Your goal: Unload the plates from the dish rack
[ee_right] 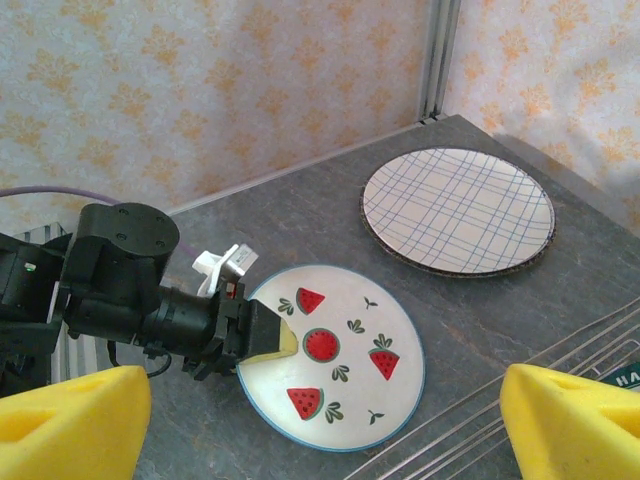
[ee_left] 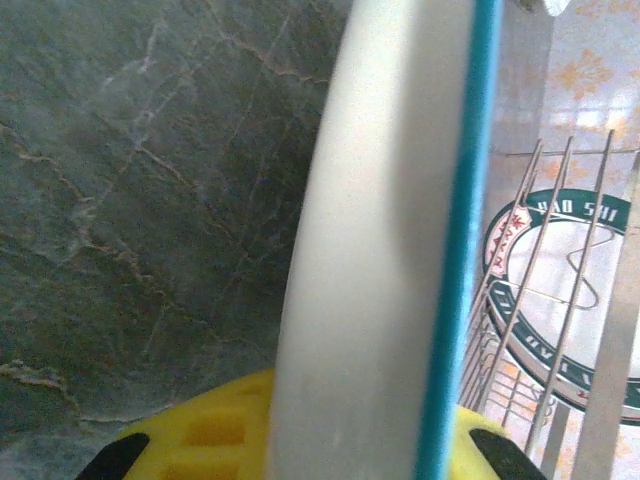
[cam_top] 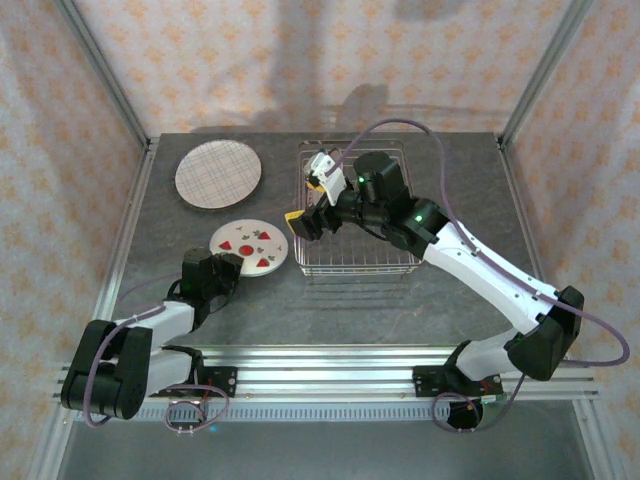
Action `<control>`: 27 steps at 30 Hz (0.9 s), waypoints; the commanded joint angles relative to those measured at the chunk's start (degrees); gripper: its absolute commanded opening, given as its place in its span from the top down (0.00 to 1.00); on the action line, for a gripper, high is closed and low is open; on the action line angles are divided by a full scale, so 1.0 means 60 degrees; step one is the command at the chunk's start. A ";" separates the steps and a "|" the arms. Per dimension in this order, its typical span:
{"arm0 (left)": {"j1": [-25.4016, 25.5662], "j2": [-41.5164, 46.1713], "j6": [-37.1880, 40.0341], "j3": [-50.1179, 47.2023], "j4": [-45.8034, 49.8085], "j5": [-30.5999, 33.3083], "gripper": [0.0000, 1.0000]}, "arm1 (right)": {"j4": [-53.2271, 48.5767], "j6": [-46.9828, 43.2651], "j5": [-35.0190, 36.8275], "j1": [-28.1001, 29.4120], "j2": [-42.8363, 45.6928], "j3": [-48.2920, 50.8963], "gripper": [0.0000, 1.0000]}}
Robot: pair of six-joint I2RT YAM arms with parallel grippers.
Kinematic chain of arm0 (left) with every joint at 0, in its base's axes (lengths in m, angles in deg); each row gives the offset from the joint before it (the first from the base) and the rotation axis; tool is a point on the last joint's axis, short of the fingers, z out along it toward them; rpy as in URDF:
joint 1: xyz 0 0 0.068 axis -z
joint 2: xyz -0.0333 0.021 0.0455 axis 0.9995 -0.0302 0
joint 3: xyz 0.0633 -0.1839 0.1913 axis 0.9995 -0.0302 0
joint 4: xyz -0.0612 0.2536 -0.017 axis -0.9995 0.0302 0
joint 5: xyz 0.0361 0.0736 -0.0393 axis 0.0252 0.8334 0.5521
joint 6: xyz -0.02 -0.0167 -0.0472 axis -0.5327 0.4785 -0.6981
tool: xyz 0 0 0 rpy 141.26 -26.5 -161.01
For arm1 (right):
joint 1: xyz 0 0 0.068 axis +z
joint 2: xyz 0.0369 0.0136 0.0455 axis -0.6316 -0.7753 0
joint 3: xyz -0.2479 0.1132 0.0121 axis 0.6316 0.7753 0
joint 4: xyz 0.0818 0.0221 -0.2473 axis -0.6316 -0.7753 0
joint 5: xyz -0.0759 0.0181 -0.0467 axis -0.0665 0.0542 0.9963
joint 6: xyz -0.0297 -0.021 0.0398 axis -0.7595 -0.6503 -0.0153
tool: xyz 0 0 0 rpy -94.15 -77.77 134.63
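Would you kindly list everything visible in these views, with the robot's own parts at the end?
plaid plate: one, white with purple-blue lines, flat at the table's far left.
watermelon plate: one, white with red slices and a teal rim, just left of the rack.
lettered plate: one, white with a green-and-red rim, inside the rack.
dish rack: one, silver wire, right of the table's centre.
table: one, dark grey, marbled.
walls: pale with orange motifs, around the table.
left fingers: yellow, shut on the watermelon plate's near edge.
right fingers: yellow, open, above the rack's left side.
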 commanded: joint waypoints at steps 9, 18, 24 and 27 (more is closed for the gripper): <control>-0.0007 -0.0615 0.0297 0.0447 -0.0704 -0.0263 0.86 | 0.0183 0.0256 0.0121 0.0052 0.0199 -0.0028 0.10; -0.0006 -0.0739 0.0472 0.0860 0.0585 -0.0322 0.57 | 0.0105 0.0305 0.0180 0.0052 0.0198 -0.0056 0.10; -0.0014 -0.0735 0.0546 0.1080 0.1383 -0.0228 0.44 | 0.0040 0.0275 0.0208 0.0052 0.0184 -0.0141 0.10; -0.0016 -0.0642 0.0640 0.1356 0.2215 -0.0131 0.38 | 0.0020 0.0288 0.0229 0.0052 0.0148 -0.0165 0.10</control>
